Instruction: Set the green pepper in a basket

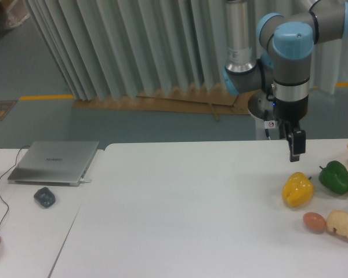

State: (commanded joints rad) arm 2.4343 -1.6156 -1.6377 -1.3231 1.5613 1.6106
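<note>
White desk before pleated grey curtain; closed silver laptop far left; glossy green bell pepper beside yellow pepper; black fingers overhead, spread indiscernible.

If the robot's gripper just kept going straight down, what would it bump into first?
Probably the yellow pepper, which sits almost directly under the gripper. The green pepper lies off to the side. Depth is hard to judge, so it might reach the table instead.

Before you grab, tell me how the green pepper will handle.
The green pepper looks glossy, so the gripper may slip on it. Its rounded lobes suggest it could roll toward the yellow pepper if nudged. Probably light and hollow.
</note>
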